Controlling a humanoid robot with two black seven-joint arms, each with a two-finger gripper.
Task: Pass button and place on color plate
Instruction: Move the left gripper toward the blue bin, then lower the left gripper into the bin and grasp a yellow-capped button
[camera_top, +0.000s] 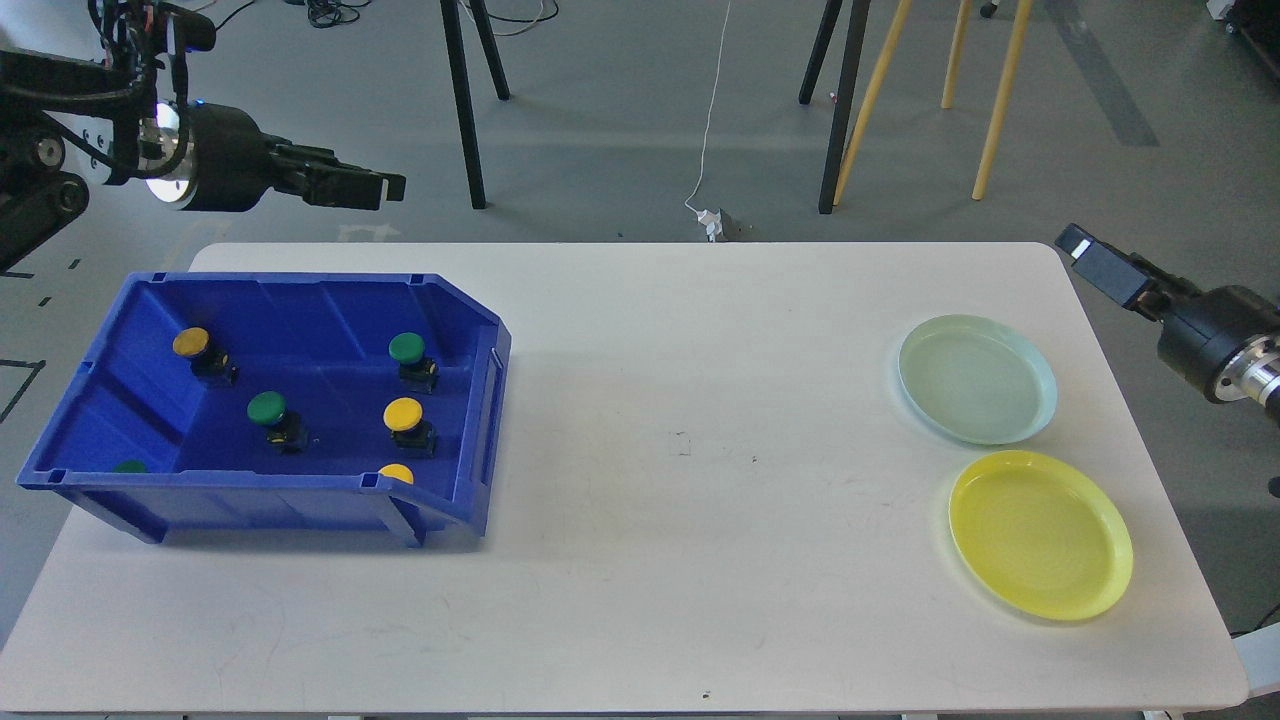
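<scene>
The buttons lie in the blue bin (300, 330) at the table's (640, 560) left end; two green (407, 348) (267, 408), three yellow (191, 342) (403, 413) (396, 473), and one more green cap (129, 466) half hidden by the front wall; the left gripper (385, 187) hangs beyond and above the bin's back rim, empty, its fingers seemingly pressed together; the buttons lie below it and toward me, so it is plainly the nearer arm; the right gripper (1080, 248) sits off the right edge near the green plate (977, 378) and yellow plate (1040, 533); whether it is spread I cannot tell; both plates are bare.
</scene>
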